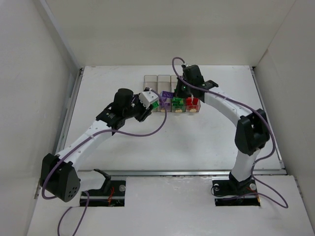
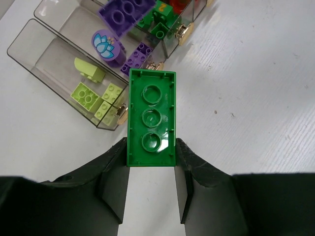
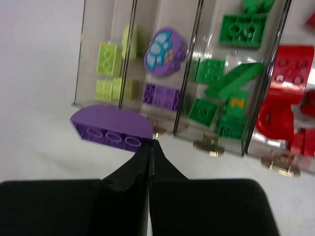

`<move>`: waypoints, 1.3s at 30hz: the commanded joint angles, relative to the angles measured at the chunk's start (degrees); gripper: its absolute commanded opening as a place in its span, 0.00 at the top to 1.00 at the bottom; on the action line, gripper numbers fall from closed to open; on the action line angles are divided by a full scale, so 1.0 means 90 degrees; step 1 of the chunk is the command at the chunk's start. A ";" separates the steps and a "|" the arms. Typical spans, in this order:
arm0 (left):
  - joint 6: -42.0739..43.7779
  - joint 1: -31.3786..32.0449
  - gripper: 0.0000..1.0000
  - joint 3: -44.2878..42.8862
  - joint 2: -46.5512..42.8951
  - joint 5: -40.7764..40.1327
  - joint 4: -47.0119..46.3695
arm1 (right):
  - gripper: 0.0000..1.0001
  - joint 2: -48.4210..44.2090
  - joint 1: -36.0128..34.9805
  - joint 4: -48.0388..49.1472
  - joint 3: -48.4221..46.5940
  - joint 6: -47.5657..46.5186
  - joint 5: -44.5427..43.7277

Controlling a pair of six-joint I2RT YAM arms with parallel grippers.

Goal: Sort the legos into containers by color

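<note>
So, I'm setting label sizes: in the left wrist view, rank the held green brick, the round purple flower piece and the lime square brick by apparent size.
1. green brick, in the left tool, nearest the camera.
2-3. round purple flower piece and lime square brick: look alike, not ranked.

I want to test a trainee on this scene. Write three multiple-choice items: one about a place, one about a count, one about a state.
1. The round flower piece lies among: A) purple bricks B) green bricks C) red bricks
2. Clear bins joined in the row: A) two B) four C) six
3. The left fingers are: A) open and empty B) closed on a green brick C) closed on a red brick
Answers: 1 A, purple bricks lie beside it; 2 B, four show side by side; 3 B, the green brick sits between them.
</note>
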State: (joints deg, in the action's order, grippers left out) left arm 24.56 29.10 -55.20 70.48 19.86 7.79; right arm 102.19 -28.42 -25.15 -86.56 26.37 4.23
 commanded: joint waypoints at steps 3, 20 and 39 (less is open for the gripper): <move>-0.0189 -0.0098 1.00 0.0147 -0.0272 -0.0136 -0.0417 | 0.98 0.1280 0.0063 0.0227 -0.1600 0.0127 -0.0392; -0.0307 -0.0460 1.00 -0.0351 0.0470 -0.0078 -0.0670 | 1.00 0.2979 0.0501 0.0198 -0.3447 0.0507 -0.0451; -0.0307 -0.0519 1.00 -0.0536 0.0860 0.0371 -0.0729 | 0.48 0.2153 0.0901 0.0918 -0.2708 0.0566 0.0819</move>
State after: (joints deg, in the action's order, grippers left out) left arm 22.57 24.64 -57.08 77.78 20.21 3.01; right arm 130.28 -22.48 -22.46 -113.38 31.22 9.78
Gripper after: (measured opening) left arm 0.334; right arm 0.518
